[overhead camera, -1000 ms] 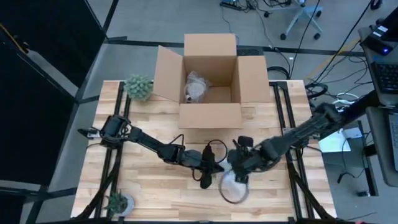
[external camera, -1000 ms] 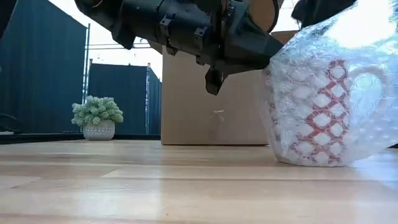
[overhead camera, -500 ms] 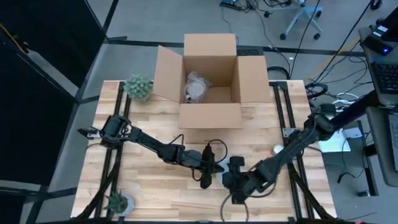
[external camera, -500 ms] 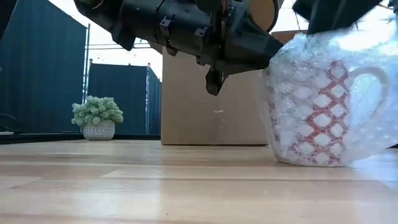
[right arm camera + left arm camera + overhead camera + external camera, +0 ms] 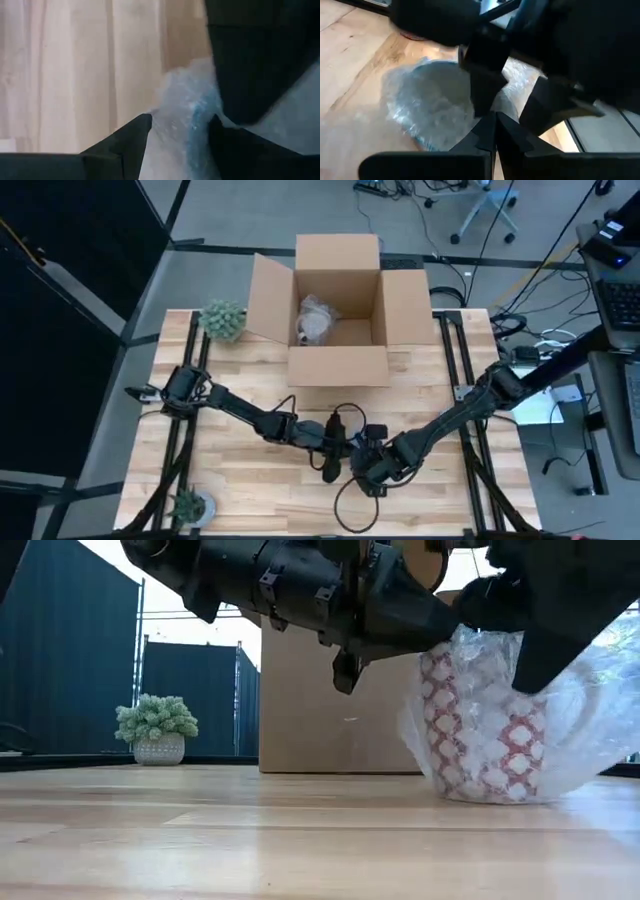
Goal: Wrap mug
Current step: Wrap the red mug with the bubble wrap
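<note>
Two arms are working together near the front middle of the counter [image 5: 230, 470], in front of an open cardboard box [image 5: 338, 310]. The box is already holding a pale wrapped bundle [image 5: 316, 320]; whether it is another mug cannot be told.

The mug [image 5: 480, 730], white with a red lattice pattern, is standing upright on the counter just below where the two grippers meet. Bubble wrap [image 5: 585, 730] is covering most of its body and handle, but the sheet is hanging loose: it is bulging outward on the handle side and spreading onto the counter at the base. In the high view a loop of the right arm's cable is trailing toward the front edge of the counter.

The right gripper [image 5: 372, 470] is reaching in from the right side, and its fingers are apart with bubble wrap between them, as the right wrist view shows. The left gripper [image 5: 333, 450] is hovering just beside the mug on its left; in the left wrist view its fingers are pressed together with nothing between them.

Judgement of progress: the task appears to be past the halfway stage. The sheet is around the mug, but the covering is not tight and the loose ends are not tucked in. Gathering the slack remains to be done.
</note>
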